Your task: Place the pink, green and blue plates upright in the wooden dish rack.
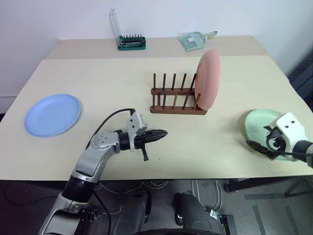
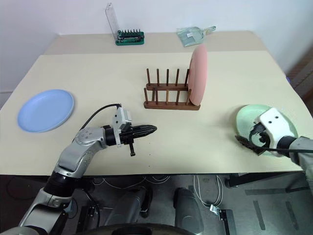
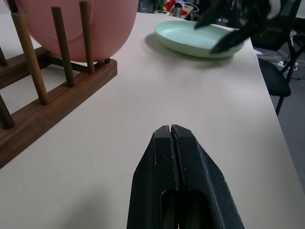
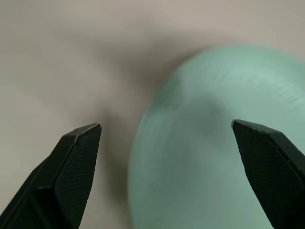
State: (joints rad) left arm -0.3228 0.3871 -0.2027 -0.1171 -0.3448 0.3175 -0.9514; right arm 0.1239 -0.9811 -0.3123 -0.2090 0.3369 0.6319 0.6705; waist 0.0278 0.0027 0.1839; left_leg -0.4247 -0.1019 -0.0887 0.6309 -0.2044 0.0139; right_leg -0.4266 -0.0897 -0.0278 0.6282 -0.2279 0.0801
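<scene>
A broad beige table [image 1: 146,142] carries everything. The light blue plate [image 1: 52,114] lies flat near its left edge, well apart from the rest. The pale green plate [image 2: 259,122] lies flat near the right edge, and the salmon pink plate [image 1: 208,79] stands upright in the last slot at the right end of the wooden dish rack [image 1: 173,98], mid-table. The rack's other peg slots are bare. The left gripper [image 1: 161,133] hovers over the table in front of the rack, pointing right, its two black fingers pressed together and holding nothing. The right gripper [image 4: 167,138] hangs over the green plate's near rim — its fingers [image 4: 78,157] spread wide apart, one fingertip over the table and one over the plate. At the table's far edge sit a green tool holder with a clear lid [image 1: 130,41] and a translucent dustpan.
</scene>
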